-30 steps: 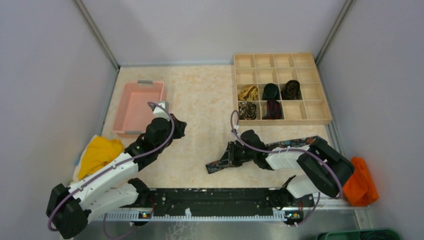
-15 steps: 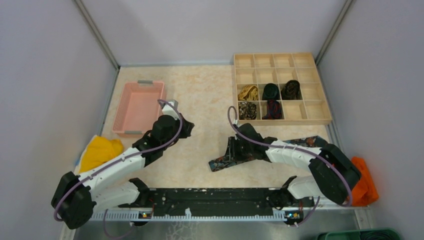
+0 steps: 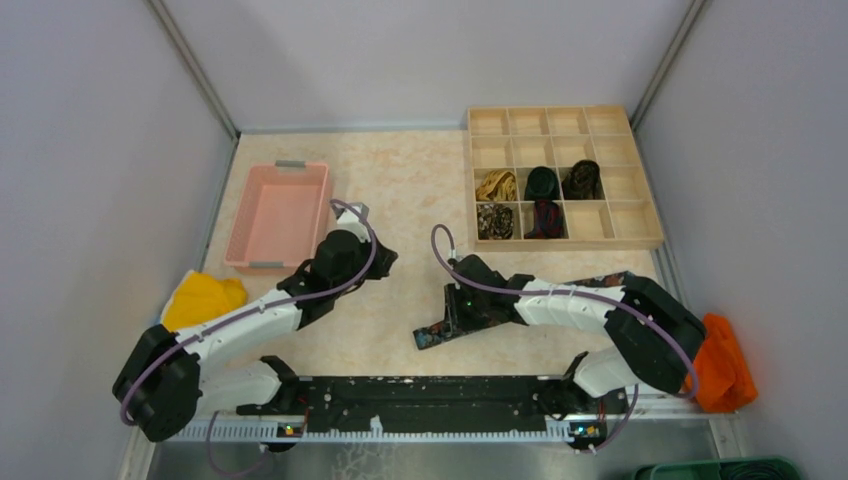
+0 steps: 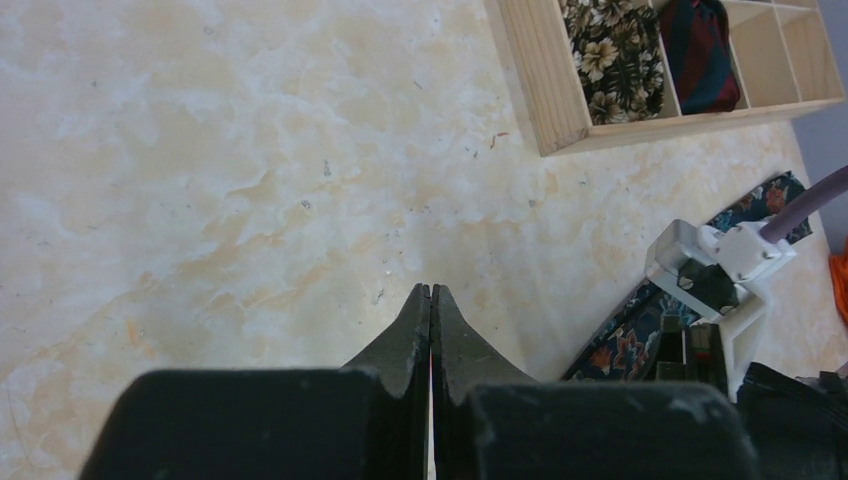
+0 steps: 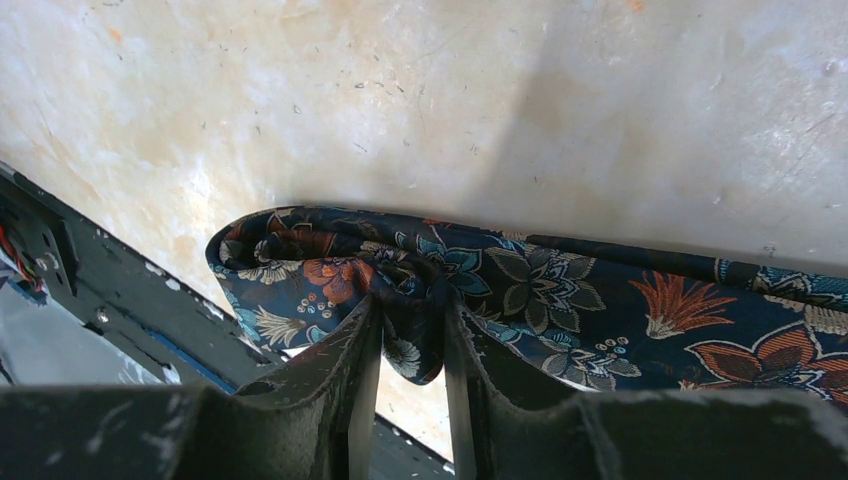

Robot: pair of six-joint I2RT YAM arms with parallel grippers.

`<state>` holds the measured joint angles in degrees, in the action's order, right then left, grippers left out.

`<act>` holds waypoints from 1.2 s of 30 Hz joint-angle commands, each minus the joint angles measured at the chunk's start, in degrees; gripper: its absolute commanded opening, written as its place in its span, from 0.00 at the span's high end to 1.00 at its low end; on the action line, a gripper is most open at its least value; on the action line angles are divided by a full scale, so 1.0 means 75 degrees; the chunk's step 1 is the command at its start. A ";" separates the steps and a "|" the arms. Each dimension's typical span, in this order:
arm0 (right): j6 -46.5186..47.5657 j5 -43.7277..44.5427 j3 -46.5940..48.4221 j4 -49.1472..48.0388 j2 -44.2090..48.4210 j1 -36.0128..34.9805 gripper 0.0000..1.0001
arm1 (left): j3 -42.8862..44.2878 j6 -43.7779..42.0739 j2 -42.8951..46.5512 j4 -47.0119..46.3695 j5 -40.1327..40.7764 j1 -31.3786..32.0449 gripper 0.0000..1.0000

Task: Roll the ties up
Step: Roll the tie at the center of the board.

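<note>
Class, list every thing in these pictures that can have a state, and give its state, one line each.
floral tie: unrolled, lying on the table, one fold pinched up.
right gripper: shut on the floral tie's fold.
left gripper: shut, holding nothing.
boxed ties: five, rolled, one per compartment.
wooden box: open-topped, other compartments empty.
pink basket: empty.
yellow cloth: crumpled.
orange cloth: crumpled.

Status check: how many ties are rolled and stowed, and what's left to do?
Done: five rolled ties sit in the wooden organizer: gold coil, black coil, dark coil, floral coil, red-black coil. In hand: the right gripper pinches a fold of the dark floral tie, unrolled on the table; the left gripper is shut and empty. Left: rolling that tie and stowing it.
</note>
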<state>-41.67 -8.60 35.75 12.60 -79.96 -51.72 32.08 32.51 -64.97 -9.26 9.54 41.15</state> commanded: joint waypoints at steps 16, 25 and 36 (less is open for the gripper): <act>-0.0729 -0.1114 -0.0148 -0.1467 0.0009 -0.0111 0.90 | -0.0327 0.0003 -0.0716 -0.0549 -0.0338 0.0047 1.00; -0.0513 -0.0843 0.0009 -0.1166 -0.0594 -0.0113 0.81 | -0.0368 -0.0033 -0.1007 -0.0775 -0.0652 0.0046 1.00; -0.0144 0.0027 0.0416 -0.0044 0.0677 -0.0265 0.59 | -0.0562 -0.0122 -0.1862 -0.1830 -0.1788 0.0050 1.00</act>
<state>-44.75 -13.30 35.07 7.22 -81.23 -52.66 28.53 32.40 -76.12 -18.28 0.86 41.15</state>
